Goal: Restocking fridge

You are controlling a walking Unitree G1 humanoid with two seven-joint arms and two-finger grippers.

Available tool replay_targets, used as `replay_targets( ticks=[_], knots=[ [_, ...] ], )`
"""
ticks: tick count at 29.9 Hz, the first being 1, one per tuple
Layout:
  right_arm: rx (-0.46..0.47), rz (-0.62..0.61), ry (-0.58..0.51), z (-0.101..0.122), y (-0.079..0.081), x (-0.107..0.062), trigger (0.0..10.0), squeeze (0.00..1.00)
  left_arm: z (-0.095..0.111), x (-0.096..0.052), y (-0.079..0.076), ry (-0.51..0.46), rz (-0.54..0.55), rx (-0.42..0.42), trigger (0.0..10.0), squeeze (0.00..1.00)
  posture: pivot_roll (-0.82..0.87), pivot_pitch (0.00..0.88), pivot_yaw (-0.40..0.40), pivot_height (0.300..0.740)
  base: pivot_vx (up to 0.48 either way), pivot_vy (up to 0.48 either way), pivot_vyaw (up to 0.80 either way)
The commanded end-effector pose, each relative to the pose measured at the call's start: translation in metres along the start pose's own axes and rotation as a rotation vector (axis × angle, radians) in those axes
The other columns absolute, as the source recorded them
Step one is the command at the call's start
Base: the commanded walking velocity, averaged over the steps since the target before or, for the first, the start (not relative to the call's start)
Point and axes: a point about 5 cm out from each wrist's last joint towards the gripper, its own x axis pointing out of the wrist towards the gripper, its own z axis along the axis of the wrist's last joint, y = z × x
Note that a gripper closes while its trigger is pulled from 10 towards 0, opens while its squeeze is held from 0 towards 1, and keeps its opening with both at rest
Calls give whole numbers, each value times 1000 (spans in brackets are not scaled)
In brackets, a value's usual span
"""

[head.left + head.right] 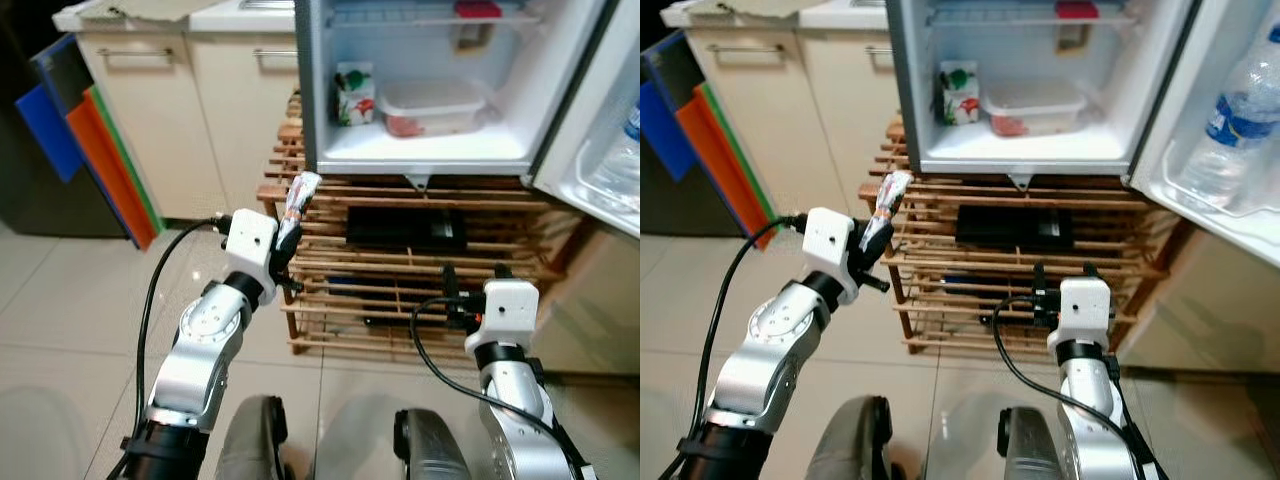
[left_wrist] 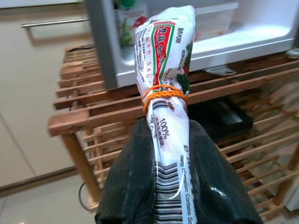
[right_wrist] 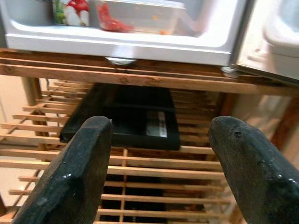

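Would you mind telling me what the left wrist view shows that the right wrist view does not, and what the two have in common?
Left wrist view alone: the left gripper shut on a sausage packet bound with an orange rubber band, plus a cabinet drawer handle.

Right wrist view alone: the right gripper, open and holding nothing, and the lower edge of the open fridge door.

Shared: the wooden slatted rack under the fridge, the black device on its shelf, the fridge floor, and the carton standing inside.
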Motion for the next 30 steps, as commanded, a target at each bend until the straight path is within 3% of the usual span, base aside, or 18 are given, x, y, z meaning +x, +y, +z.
replay_targets(
  ticks=[1, 8, 14, 27, 30],
  knots=[
    [-4, 11, -31, 7, 1, 0, 10000, 0, 14, 4, -3, -63, -20, 27, 10000, 0, -108, 0, 74, 622, 285, 0, 0],
    [-36, 32, -84, 14, 1, 1, 10000, 0, 46, 6, -12, -202, -56, 131, 10000, 0, -103, 0, 66, 622, 444, 0, 0],
    [-24, 54, -120, 23, 5, 2, 10000, 0, 49, 7, -18, -215, -80, 134, 10000, 0, -105, 0, 64, 622, 458, 0, 0],
    [-21, 75, -85, 15, 5, 0, 10000, 0, 54, 8, -19, -234, -71, 135, 10000, 0, -100, 0, 61, 622, 445, 0, 0],
    [-16, 90, -86, 15, 7, 0, 10000, 0, 57, 9, -22, -237, -91, 138, 10000, 0, -101, 0, 58, 622, 0, 0, 0]
  ],
)
